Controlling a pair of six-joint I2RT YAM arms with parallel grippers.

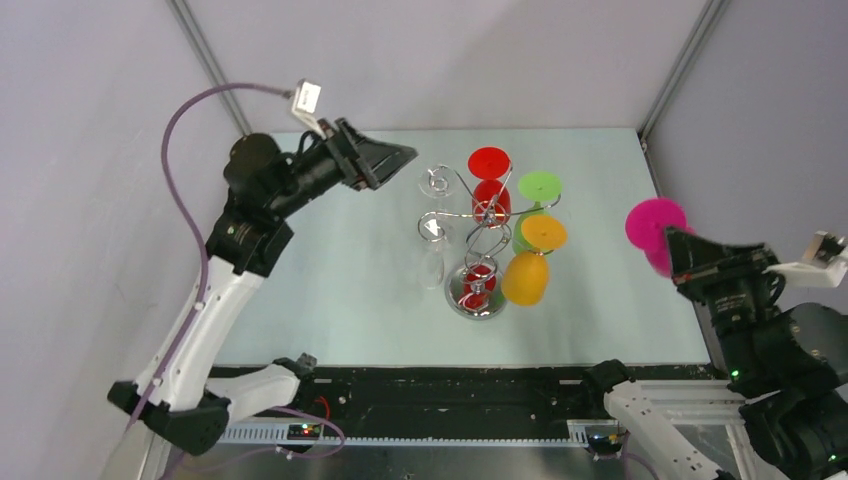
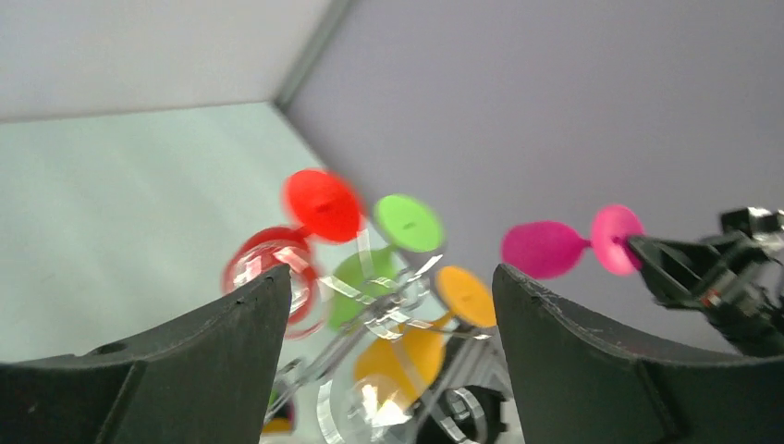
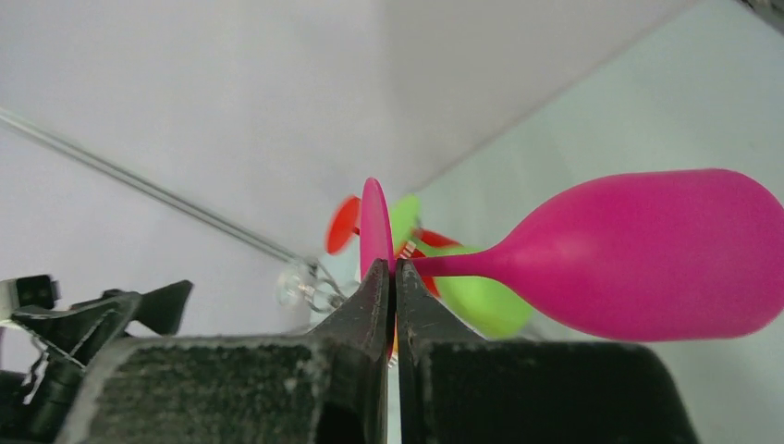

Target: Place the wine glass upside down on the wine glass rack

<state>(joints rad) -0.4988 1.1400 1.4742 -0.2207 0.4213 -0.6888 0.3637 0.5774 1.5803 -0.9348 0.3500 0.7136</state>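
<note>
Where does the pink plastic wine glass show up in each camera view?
Top external: the pink plastic wine glass is at the far right, mid-height.
Left wrist: right of centre, against the wall.
Right wrist: its bowl fills the right half.
Shared landmark: the red plastic wine glass.

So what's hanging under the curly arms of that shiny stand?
Upside-down glasses: a red glass, an orange glass, a green glass and at least one clear glass. The green bowl is mostly covered by the orange glass's foot.

walls (image 1: 450, 60): pale lilac | table (image 1: 330, 280): pale green | corner struts (image 1: 210, 65): metal
</note>
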